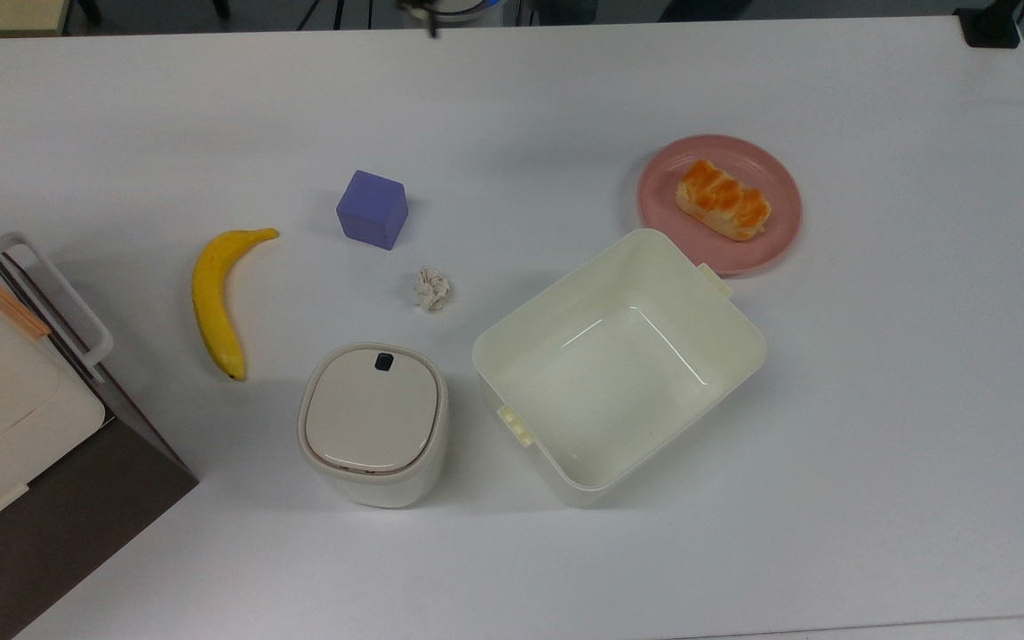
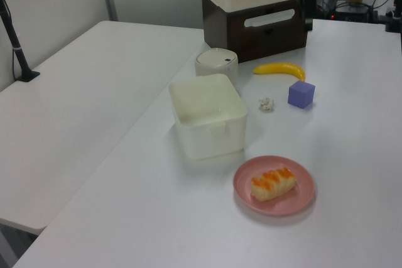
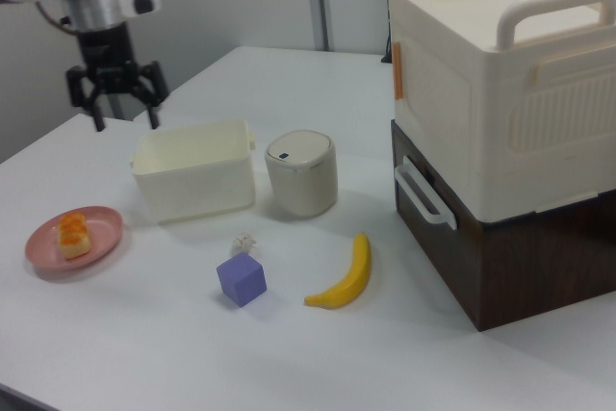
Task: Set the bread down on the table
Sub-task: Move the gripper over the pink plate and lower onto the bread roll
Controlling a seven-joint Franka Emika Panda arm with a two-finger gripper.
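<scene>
Bread (image 1: 724, 199) is the task's object, and it lies on the pink plate (image 1: 779, 237), not yet on the tabletop (image 1: 903, 400). By size, the tabletop comes first: white and flat, with wide bare room at the top view's right and along the top view's lower edge. Next is the stacked cream-and-brown appliance (image 3: 500, 122) at the right view's right, then the open cream bin (image 1: 619, 364), which sits just beside the plate. The lidded canister (image 1: 373, 423) follows, then the banana (image 1: 214, 302), purple cube (image 1: 372, 209) and paper ball (image 1: 431, 289). The claw (image 3: 117, 103) hangs above the tabletop with fingers spread wide, holding nothing. In the right view the bread lies below it and slightly left. In the top view the bread's long axis runs diagonally, upper left to lower right. Likely next: descend onto the bread across its short width.
</scene>
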